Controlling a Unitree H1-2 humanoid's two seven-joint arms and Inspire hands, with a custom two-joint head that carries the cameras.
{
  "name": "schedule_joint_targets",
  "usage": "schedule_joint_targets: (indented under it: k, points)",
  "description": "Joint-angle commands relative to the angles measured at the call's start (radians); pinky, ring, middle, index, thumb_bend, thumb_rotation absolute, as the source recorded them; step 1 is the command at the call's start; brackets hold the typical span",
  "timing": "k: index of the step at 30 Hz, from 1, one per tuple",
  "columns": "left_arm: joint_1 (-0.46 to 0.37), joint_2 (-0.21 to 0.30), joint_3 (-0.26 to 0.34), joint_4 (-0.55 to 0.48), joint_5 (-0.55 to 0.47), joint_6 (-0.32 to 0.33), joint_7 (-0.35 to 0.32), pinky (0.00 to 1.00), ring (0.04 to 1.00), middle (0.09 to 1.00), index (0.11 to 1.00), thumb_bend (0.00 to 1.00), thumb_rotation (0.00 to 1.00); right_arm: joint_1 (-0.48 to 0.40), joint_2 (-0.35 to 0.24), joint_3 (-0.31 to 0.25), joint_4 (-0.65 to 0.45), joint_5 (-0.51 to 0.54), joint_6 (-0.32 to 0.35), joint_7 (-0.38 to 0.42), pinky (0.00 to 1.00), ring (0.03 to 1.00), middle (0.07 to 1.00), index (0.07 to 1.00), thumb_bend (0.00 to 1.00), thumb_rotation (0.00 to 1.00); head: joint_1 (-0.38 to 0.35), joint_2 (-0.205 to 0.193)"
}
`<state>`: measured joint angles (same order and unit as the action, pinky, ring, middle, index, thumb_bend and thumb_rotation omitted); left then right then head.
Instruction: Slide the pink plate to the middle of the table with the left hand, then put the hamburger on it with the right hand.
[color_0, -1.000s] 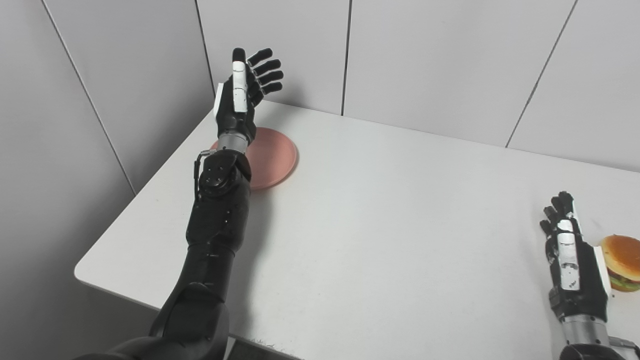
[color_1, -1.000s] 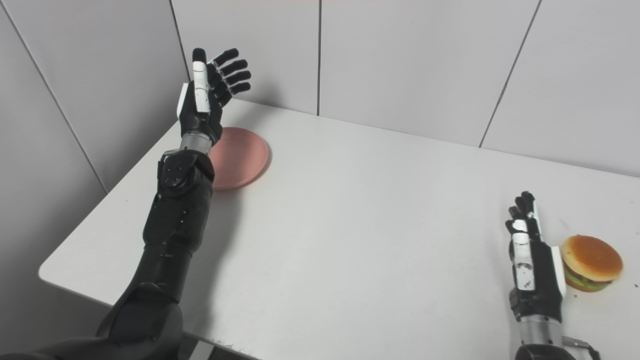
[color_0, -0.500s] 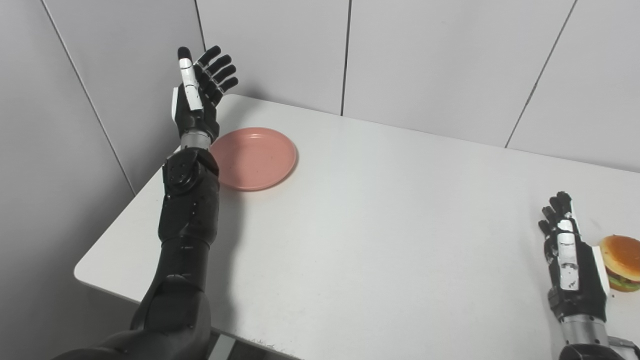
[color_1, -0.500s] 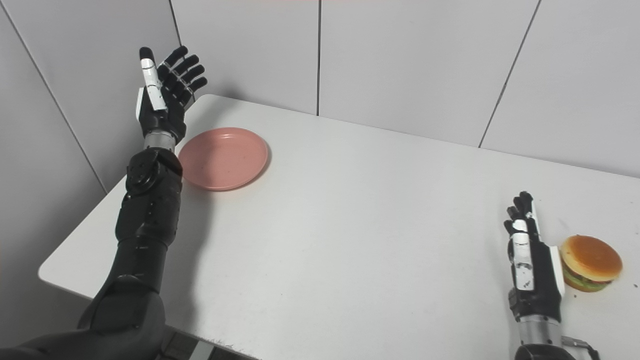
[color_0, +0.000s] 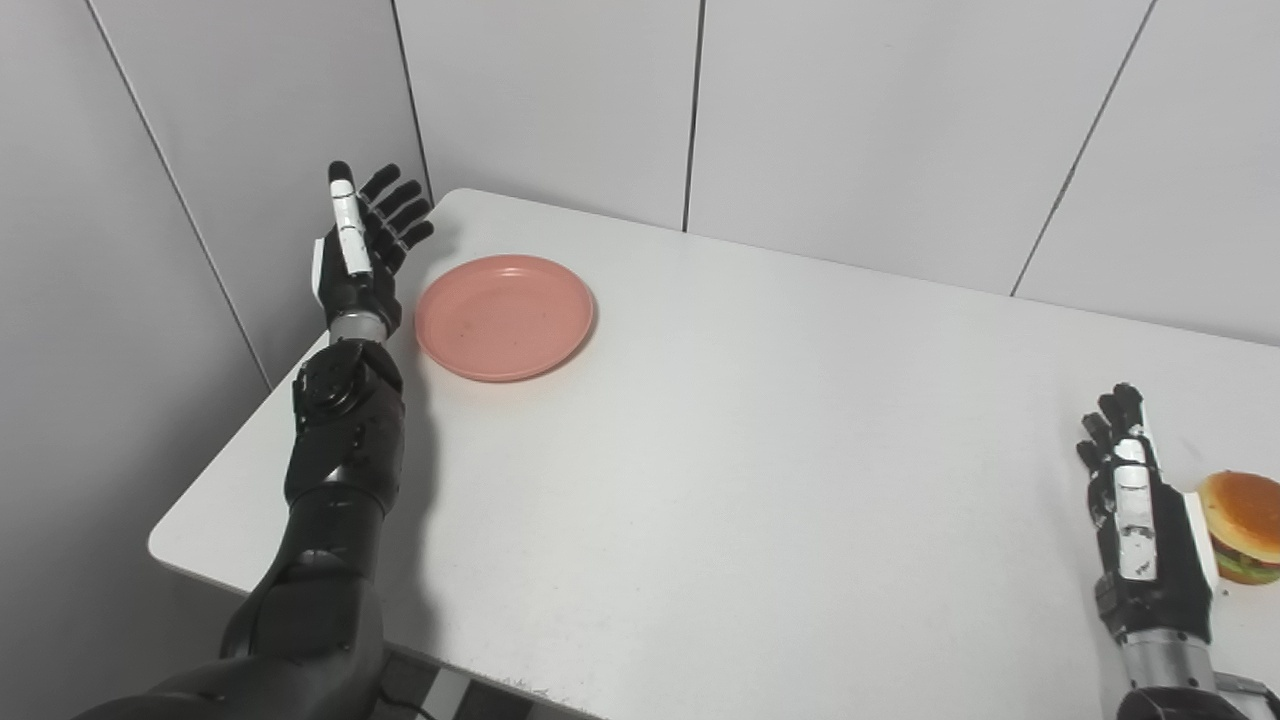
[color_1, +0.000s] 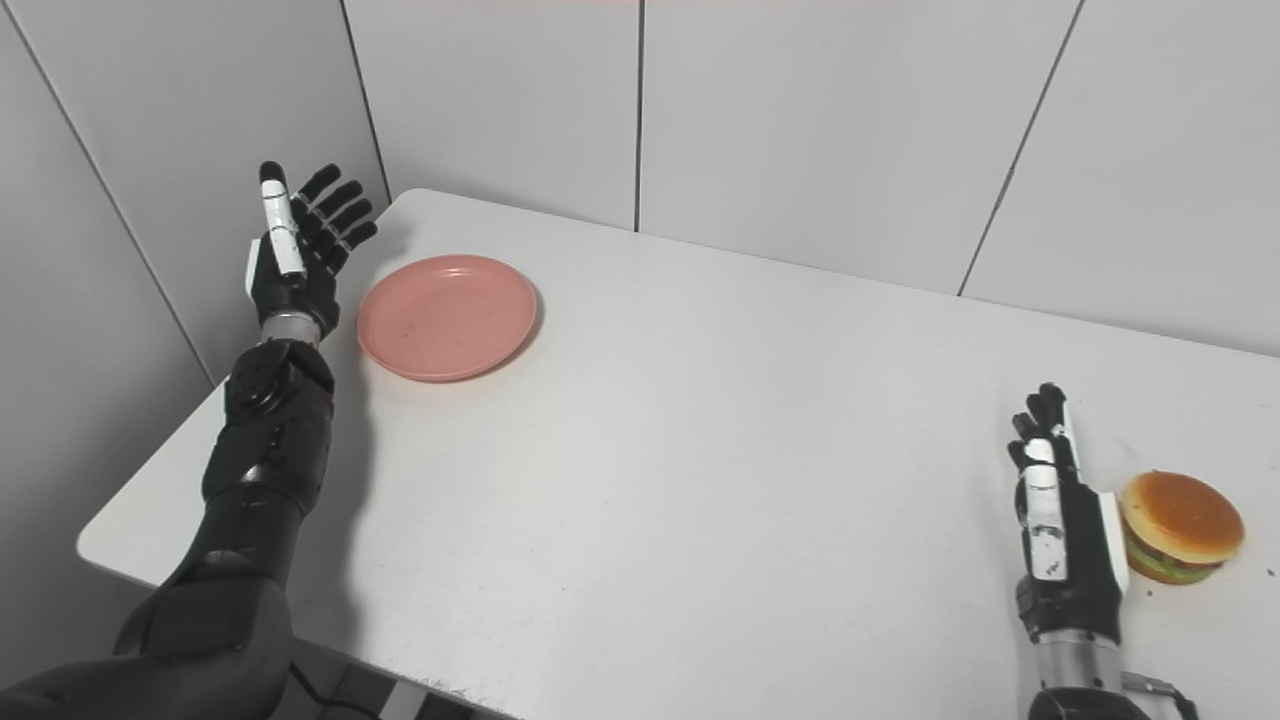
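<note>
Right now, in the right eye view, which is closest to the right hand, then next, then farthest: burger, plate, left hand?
1. Burger: just beside the right hand, near right corner.
2. Plate: far left of the table.
3. Left hand: past the plate, at the table's left edge.

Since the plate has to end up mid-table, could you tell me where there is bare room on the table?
The whole middle of the table is bare, from the pink plate across to the right hand. It is crowded only at the edges: left hand beside the plate, hamburger by the right hand.
</note>
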<state>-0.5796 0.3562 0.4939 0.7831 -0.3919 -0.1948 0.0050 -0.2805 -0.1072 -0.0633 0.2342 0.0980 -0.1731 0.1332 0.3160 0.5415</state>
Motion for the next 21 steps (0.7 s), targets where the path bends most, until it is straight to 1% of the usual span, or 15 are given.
schedule_joint_targets:
  k: [1,3,5,8,11,14,18,21]
  points:
    - [-0.060,0.038,-0.010,0.021,-0.002,-0.060,-0.027,0.72,0.726,0.711,0.695,0.66,0.98,0.014,0.013,0.005,0.011,0.004,-0.027,-0.005,1.00,0.994,1.000,1.000,0.53,0.98,0.000,0.001]
    - [-0.069,0.047,-0.017,0.069,0.005,-0.074,-0.028,0.72,0.727,0.712,0.695,0.67,0.99,0.014,0.014,0.005,0.009,0.005,-0.027,-0.004,1.00,0.994,1.000,1.000,0.53,0.98,0.000,0.001]
    - [-0.078,0.054,-0.020,0.111,0.004,-0.089,-0.030,0.73,0.727,0.712,0.696,0.67,0.99,0.014,0.013,0.005,0.010,0.007,-0.030,-0.003,1.00,0.997,1.000,1.000,0.52,0.98,0.001,0.000]
    - [-0.085,0.059,-0.024,0.147,0.002,-0.105,-0.029,0.74,0.728,0.711,0.701,0.69,0.97,0.013,0.015,0.005,0.010,0.006,-0.029,-0.005,1.00,0.998,1.000,1.000,0.53,0.98,0.001,0.000]
    - [-0.082,0.060,-0.032,0.154,0.008,-0.115,-0.028,0.73,0.730,0.716,0.707,0.69,0.98,0.012,0.014,0.003,0.017,0.007,-0.033,-0.005,1.00,0.996,1.000,1.000,0.53,0.97,0.003,0.000]
    - [-0.076,0.056,-0.036,0.144,0.008,-0.111,-0.020,0.72,0.728,0.716,0.709,0.68,0.98,0.011,0.013,0.003,0.021,0.006,-0.039,-0.004,1.00,0.995,1.000,1.000,0.53,0.97,0.002,0.001]
    - [-0.070,0.056,-0.047,0.153,0.017,-0.118,-0.024,0.72,0.732,0.723,0.719,0.66,0.99,0.012,0.015,0.002,0.018,0.013,-0.036,-0.002,1.00,0.993,1.000,1.000,0.53,0.96,0.004,0.004]
    - [-0.061,0.046,-0.060,0.136,0.027,-0.115,-0.015,0.71,0.731,0.720,0.710,0.66,1.00,0.014,0.012,0.003,0.013,0.013,-0.030,0.000,1.00,0.993,1.000,1.000,0.54,0.96,0.001,0.009]
